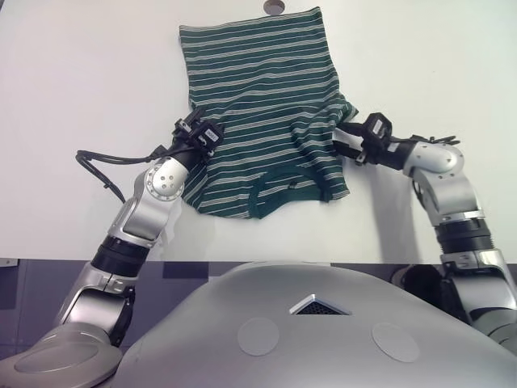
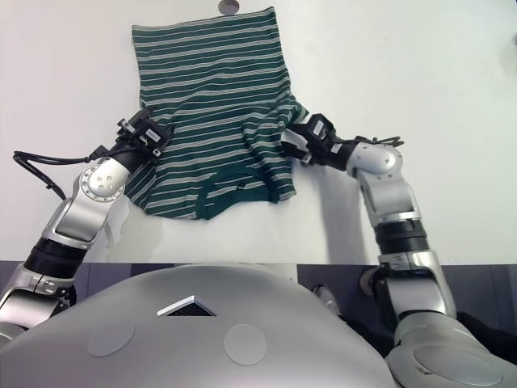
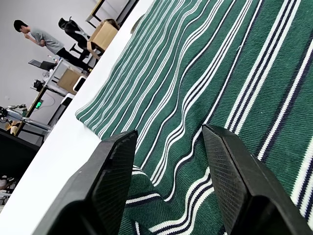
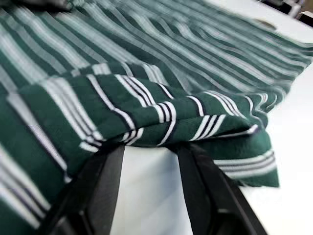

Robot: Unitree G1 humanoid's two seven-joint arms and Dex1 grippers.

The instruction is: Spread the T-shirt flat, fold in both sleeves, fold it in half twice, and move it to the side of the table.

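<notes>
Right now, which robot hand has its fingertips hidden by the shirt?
The right gripper: the T-shirt's folded edge covers its fingertips. The left gripper's fingers show fully.

Head stereo pair looks down, sharing whole table; wrist cameras close, skimming T-shirt.

Silver arms, black joints; black cable on left; black end effector fingers

- I see a white table carrying the green striped T-shirt, collar toward 6 o'clock.
- At its 12 o'clock hem, a small grey disc.
</notes>
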